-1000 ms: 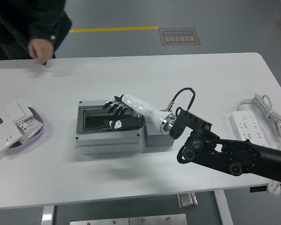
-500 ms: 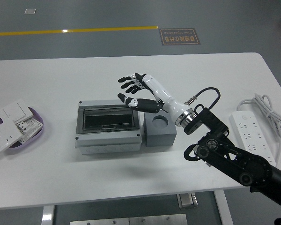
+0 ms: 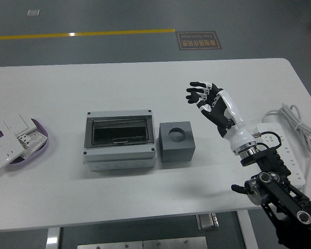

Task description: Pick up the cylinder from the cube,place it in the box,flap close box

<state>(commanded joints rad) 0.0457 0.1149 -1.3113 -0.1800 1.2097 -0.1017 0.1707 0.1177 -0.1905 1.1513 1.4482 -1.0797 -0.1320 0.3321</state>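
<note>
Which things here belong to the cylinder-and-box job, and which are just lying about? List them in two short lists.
Belongs to the job:
- grey box, flap shut
- grey cube, its round hole empty
- right hand, open, raised right of the cube

Just lying about:
- purple tray holding white switches and sockets
- white power strip with its coiled cord

- The surface [image 3: 93, 197] is white.
- The box [image 3: 119, 139] is light grey with a dark, see-through flap.
- The cube [image 3: 177, 141] is dark grey.
- The right robot hand [image 3: 211, 100] is white with black fingers.
- The tray [image 3: 41, 147] is purple, holding white switch plates [image 3: 10, 137].
- The power strip [image 3: 280, 148] is white.
</note>
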